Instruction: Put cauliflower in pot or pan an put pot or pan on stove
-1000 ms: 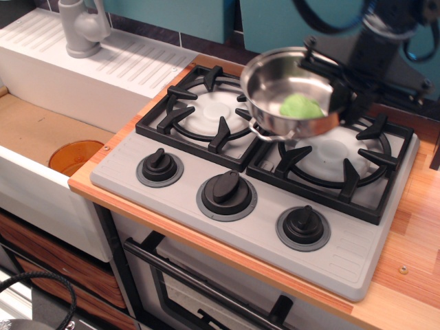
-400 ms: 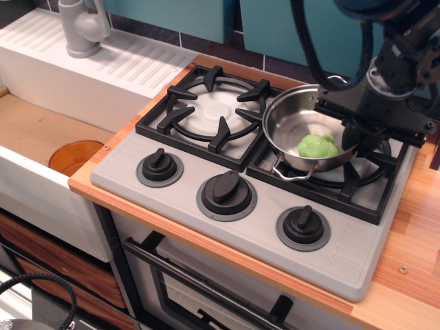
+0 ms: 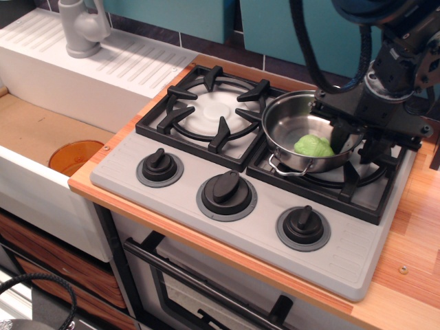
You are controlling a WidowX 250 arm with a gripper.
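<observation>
The shiny steel pot sits on the right burner grate of the grey stove, toward the grate's left side. The light-green cauliflower lies inside the pot at its front. My black gripper comes down from the upper right and has opened around the pot's right rim, with one finger inside the pot next to the cauliflower and one outside. The pot's near loop handle points to the front. The far handle is hidden by the gripper.
The left burner is bare. Three black knobs line the stove's front. An orange round container sits in the sink at the left, with a grey faucet behind. Wooden counter lies to the right.
The pot with the cauliflower came down from above the burners onto the right grate and has levelled out. The gripper went down with it and has opened around the rim.
</observation>
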